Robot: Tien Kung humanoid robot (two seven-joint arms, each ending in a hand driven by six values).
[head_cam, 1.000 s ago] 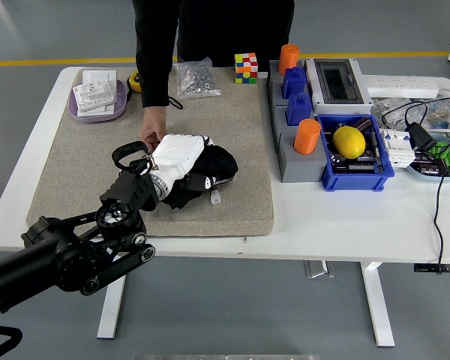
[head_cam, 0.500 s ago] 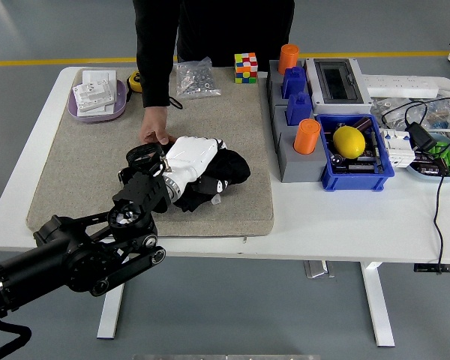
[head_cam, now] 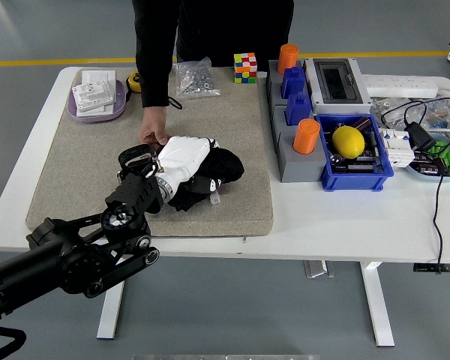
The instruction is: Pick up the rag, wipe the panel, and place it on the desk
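A: Since half a second ago the left hand (head_cam: pixel 181 159) slid back a little toward 9 o'clock, dragging the rag (head_cam: pixel 210 176) with it. Rag now bunched a bit further left on the mat (head_cam: pixel 75 169).

B: Hand state?

A: White-tipped fingers (head_cam: pixel 199 148) curled down over the black rag, gripping it. Rag lies on the mat in its front right part, partly under the hand. Black arm comes in from the 7 o'clock corner.

B: Left to right, go.

A: Far left at about 10 o'clock, purple tray (head_cam: pixel 97 107) with white parts in it. Small yellow thing just at its 3 o'clock, can't tell what. Person's hand (head_cam: pixel 154 135) is down on the mat, touching or nearly touching the robot hand at its 11 o'clock. Clear bag of small hardware (head_cam: pixel 194 78) on the mat's far edge. Rubik's cube (head_cam: pixel 246 67) just at its 3 o'clock.

B: Right of the mat?

A: Grey block (head_cam: pixel 291 161) with blue pieces and two orange cylinders (head_cam: pixel 306 136). White panel box (head_cam: pixel 336 84) with a dark window behind it at 12 o'clock. Blue bin (head_cam: pixel 360 174) holds a lemon (head_cam: pixel 349 141). Black cable (head_cam: pixel 437 202) trails off the tabletop (head_cam: pixel 345 221) edge at 4 o'clock.

B: Right hand?

A: Not visible.
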